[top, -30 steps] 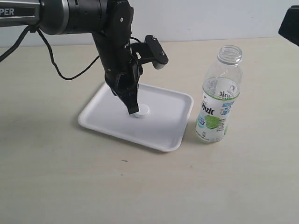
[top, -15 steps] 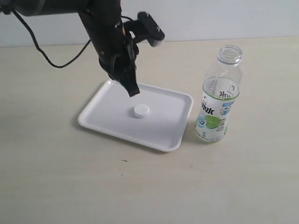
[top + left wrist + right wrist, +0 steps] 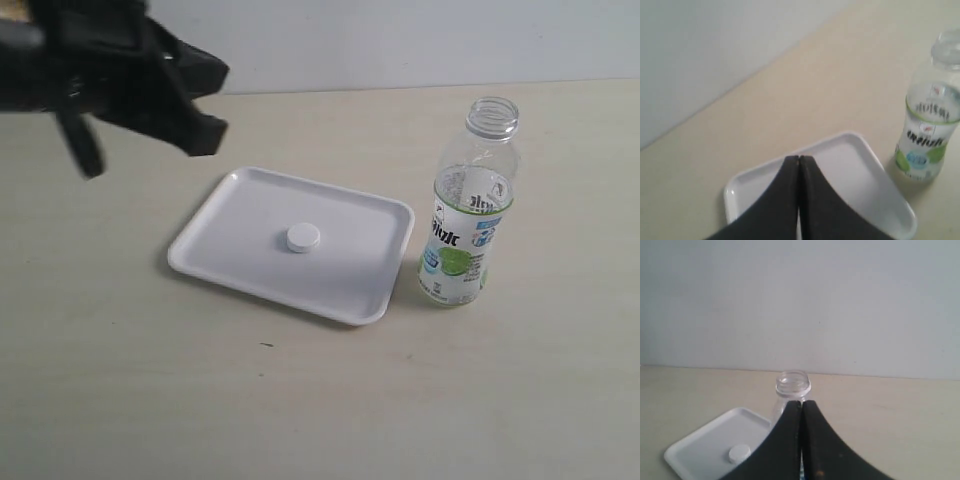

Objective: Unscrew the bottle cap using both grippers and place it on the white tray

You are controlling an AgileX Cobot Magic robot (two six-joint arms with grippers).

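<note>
- White cap (image 3: 302, 238) lies flat near the middle of the tray (image 3: 230, 205), on its own, no gripper touching it.
- Tray sits on the pale table (image 3: 300, 410). Its right rim is just beside the bottle (image 3: 465, 220), not quite touching as far as I can tell.
- Bottle stands upright with the neck open and no cap on the thread. It looks filled to about the shoulder, though through clear plastic I can't say for certain.
- Left gripper (image 3: 799, 160): fingers pressed together, nothing between them, raised above the near rim of the tray. From the room side the left arm is a blurred black mass at far left, well apart from the cap.
- Right gripper (image 3: 801, 404): fingers likewise closed tight on nothing, pointing toward the bottle neck from some way off. It does not show in the exterior view.
- Step in hand, my reading: unscrewing and placing both look complete, and only getting the arms clear remains.
- Next move calls for little: keep both arms away from the open bottle, which looks easy to tip, and avoid nudging the tray.
- Label (image 3: 462, 235): white ground, large black characters, a green band and a lime pictured low down. The characters look Chinese, but I can't make them out. No writing on cap or tray.
</note>
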